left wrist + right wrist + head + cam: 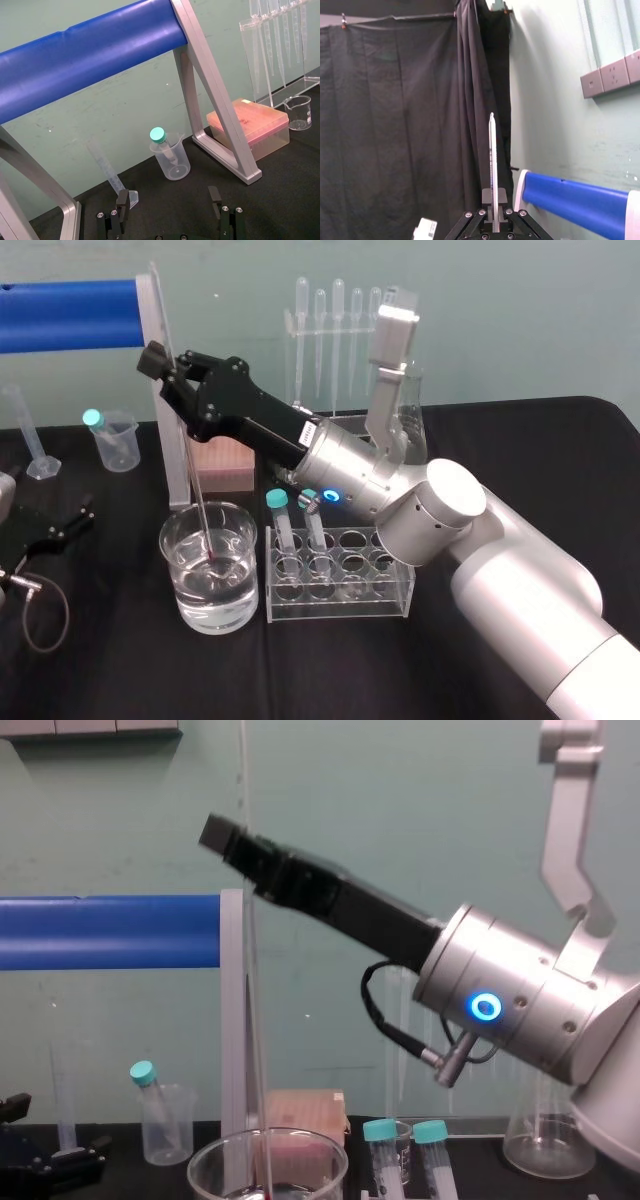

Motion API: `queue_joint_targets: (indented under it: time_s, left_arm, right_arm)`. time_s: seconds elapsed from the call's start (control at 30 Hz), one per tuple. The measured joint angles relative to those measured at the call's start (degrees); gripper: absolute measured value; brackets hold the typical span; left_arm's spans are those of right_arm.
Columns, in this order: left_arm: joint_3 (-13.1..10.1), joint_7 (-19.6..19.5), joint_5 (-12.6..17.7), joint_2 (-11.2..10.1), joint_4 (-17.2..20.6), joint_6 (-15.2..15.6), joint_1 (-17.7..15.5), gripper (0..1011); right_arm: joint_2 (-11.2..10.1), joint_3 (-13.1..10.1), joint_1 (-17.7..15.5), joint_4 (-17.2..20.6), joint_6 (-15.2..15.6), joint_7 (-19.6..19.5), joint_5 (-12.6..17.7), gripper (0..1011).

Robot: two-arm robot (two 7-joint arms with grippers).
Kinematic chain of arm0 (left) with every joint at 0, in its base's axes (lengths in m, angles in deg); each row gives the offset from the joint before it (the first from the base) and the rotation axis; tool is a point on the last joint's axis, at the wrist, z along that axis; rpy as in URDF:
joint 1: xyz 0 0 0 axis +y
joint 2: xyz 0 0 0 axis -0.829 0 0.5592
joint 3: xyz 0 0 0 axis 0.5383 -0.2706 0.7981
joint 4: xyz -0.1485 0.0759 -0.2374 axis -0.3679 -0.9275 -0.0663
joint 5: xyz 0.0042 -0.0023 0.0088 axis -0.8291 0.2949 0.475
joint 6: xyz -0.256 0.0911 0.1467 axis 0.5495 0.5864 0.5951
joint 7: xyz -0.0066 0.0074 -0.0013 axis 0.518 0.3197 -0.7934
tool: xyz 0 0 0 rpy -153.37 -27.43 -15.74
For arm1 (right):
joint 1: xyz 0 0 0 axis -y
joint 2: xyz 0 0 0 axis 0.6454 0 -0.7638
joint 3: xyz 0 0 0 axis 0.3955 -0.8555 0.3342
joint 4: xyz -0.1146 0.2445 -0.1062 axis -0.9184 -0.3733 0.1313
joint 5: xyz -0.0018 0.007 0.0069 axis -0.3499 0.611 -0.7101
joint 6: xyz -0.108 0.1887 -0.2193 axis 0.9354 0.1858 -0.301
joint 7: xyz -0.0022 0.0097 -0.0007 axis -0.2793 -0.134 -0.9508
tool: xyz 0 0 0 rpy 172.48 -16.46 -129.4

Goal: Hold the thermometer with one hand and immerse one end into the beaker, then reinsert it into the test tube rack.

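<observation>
My right gripper [170, 368] is shut on the thermometer [196, 480], a long thin glass rod held nearly upright, well above the table. Its red tip is just at the water's surface inside the beaker [178, 540], a wide clear glass at front centre. In the chest view the thermometer [256, 1020] drops from the right gripper [232, 840] into the beaker's rim [205, 1160]. The right wrist view has the rod [492, 160] rising from between the closed fingers [486, 196]. The clear test tube rack [395, 595] stands just right of the beaker. My left gripper [80, 518] rests open on the table at far left.
Two teal-capped tubes [280, 525] stand in the rack. A small beaker with a teal-capped tube [112, 440], a graduated cylinder [30, 435], a pink box [225, 460], a pipette stand [335, 340] and a blue-barred frame [70, 312] line the back. A cable [40, 615] lies at front left.
</observation>
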Motion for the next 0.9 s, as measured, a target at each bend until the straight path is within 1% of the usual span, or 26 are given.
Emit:
queue_joint_targets:
  time_s: [0.03,0.27,0.53,0.9]
  left_arm:
    - [0.0,0.0,0.0,0.0,0.0,0.0,0.0,1008]
    - [0.0,0.0,0.0,0.0,0.0,0.0,0.0,1008]
    - [0.0,0.0,0.0,0.0,0.0,0.0,0.0,1008]
    - [0.0,0.0,0.0,0.0,0.0,0.0,0.0,1008]
  right_arm:
    - [0.3,0.3,0.3,-0.9,-0.2,0.1,-0.3,56]
    - [1.3,1.1,1.3,-4.2,-1.1,0.3,-2.0,56]
    - [2.3,1.4,2.0,-7.6,-1.8,0.5,-3.6,56]
    - [2.9,1.2,2.0,-9.1,-1.8,0.8,-4.4,56]
